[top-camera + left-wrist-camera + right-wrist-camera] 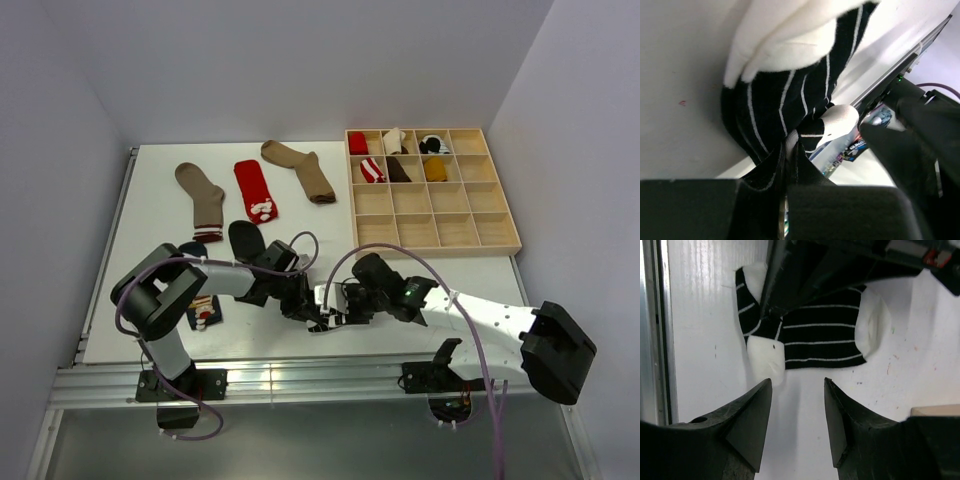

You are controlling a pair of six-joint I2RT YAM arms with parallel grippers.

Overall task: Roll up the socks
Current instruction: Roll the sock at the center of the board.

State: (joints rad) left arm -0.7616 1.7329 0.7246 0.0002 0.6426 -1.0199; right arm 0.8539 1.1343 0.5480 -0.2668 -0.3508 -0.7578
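Observation:
The black sock with thin white stripes and white toe (822, 337) lies folded on the table near its front edge, between the two grippers (322, 322). My left gripper (790, 155) is shut on a fold of this sock (775, 100); its fingers (790, 285) come in over the sock in the right wrist view. My right gripper (796, 385) is open and empty, just to the right of the sock and not touching it; in the top view it (337, 305) faces the left gripper (303, 306). The plain black sock (245, 238) lies behind the left arm.
Two tan socks (200, 195) (300, 168) and a red sock (255, 188) lie at the back of the table. A navy patterned sock (203, 312) lies by the left arm's base. A wooden compartment tray (450, 232) with several rolled socks stands at the back right. The table's front rail (655, 340) is close.

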